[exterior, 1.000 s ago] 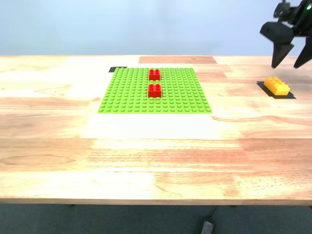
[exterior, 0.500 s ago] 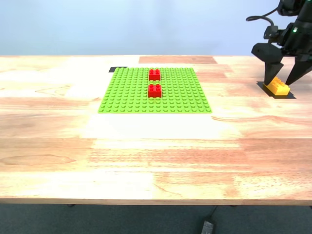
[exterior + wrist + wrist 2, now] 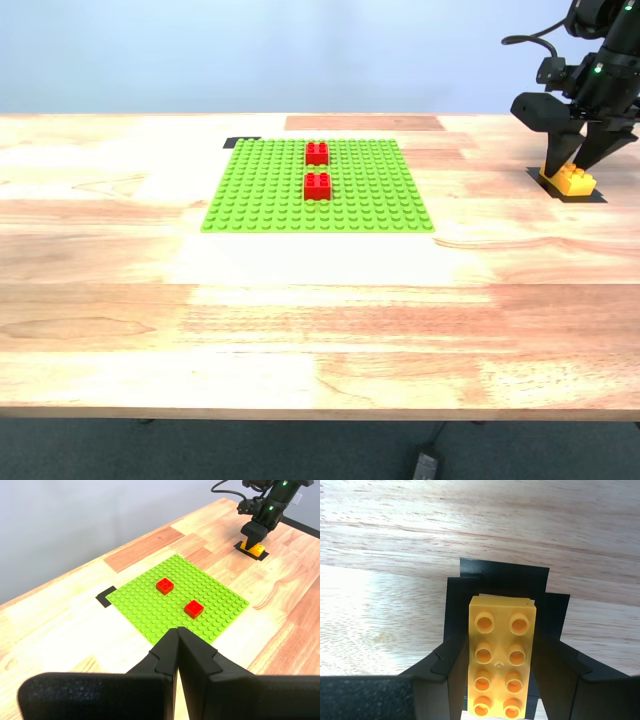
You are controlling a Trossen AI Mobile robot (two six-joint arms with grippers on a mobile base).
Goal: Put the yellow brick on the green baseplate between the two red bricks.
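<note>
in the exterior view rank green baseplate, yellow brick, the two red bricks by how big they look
1. green baseplate, by far.
2. yellow brick, partly hidden by my second gripper.
3. near red brick and far red brick: alike.

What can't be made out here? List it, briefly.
- Grip: in the second wrist view my second gripper flanks the yellow brick; contact unclear. In the exterior view the gripper hides it.
- Brick's end: cut off by the second wrist view's edge.
- Gap between the red bricks: too small to count, exterior view.
</note>
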